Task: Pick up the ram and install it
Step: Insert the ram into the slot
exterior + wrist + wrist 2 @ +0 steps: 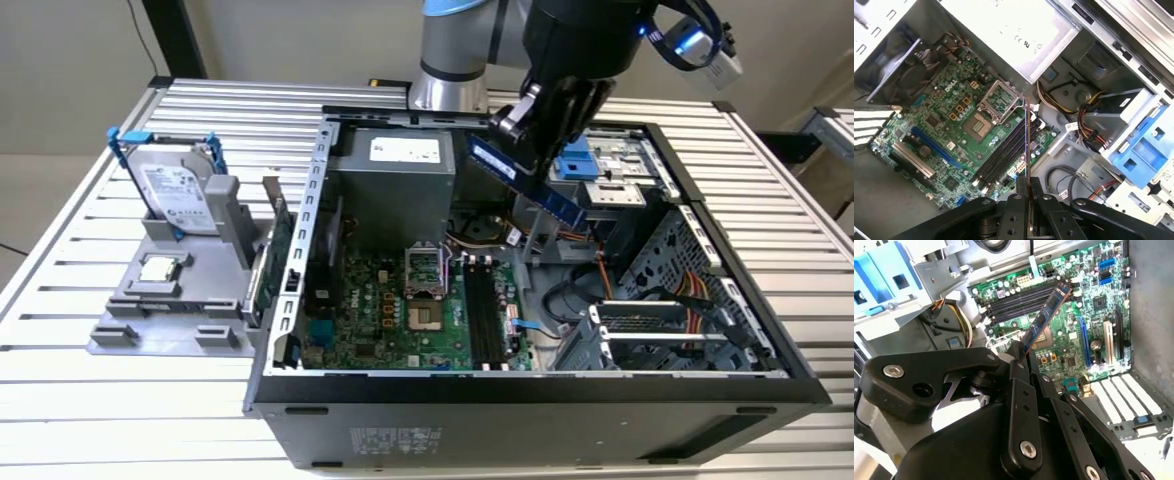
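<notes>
Gripper (1021,351) jaws clamped near the middle of ram (1046,315), probably to leave its long edge free. Ram hangs tilted above memory slots (1004,154), unseated.

Silver ribbed aluminium-slat table (787,250), evenly lit. Plain pale beige wall (280,40) behind it. Dark vertical post (180,40) toward the exterior view's left. Second slatted metal table (838,135) at its right edge.

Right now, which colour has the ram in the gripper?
Dark blue, with black chips; the ram shows best in the second wrist view.
</notes>
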Available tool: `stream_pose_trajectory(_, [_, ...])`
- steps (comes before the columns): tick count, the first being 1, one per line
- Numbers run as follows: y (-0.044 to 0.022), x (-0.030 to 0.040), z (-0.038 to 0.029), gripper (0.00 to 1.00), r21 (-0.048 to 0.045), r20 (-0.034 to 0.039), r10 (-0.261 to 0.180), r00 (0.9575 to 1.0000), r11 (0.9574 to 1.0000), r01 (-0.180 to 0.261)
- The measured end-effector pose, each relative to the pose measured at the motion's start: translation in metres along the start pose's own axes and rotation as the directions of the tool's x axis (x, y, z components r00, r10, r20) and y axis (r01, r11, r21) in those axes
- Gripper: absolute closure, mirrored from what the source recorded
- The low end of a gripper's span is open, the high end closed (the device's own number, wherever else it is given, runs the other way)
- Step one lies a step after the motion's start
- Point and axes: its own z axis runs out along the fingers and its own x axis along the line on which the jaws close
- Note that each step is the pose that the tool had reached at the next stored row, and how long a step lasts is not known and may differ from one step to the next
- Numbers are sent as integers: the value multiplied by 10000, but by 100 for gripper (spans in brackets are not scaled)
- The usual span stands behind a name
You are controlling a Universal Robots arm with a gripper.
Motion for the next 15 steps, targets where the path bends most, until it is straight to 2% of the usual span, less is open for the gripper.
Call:
stream_pose_trajectory(8, [0, 0, 3, 100, 10, 15, 799, 9968, 9968, -799])
stream_pose_trajectory(15, [0, 0, 6, 100, 17, 28, 1498, 9887, 9887, -1498])
